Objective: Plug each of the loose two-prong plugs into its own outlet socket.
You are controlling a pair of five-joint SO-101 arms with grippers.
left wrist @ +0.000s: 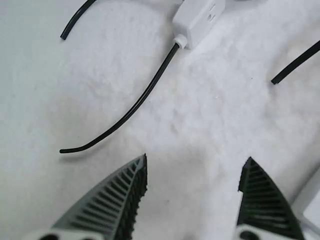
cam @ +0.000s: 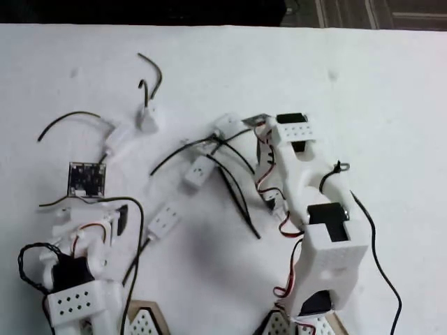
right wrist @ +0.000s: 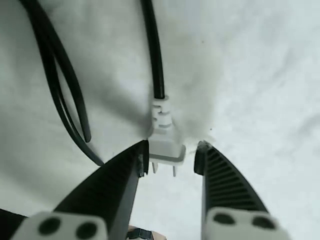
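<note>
As I see it, right pincer [right wrist: 172, 151]: narrow astride plug [right wrist: 162, 135], unclamped.
Risk: off-centre squeeze skews plug.
Left pincer [left wrist: 196, 160]: wide.

High cam: overhead, looks down on table [cam: 391, 91]. Wrist cams: close-up, facing same table.

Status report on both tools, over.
Left tool open above table, socket nearby. Right tool open, straddling two-prong plug, not gripped. Loose black cords beside plug.
</note>
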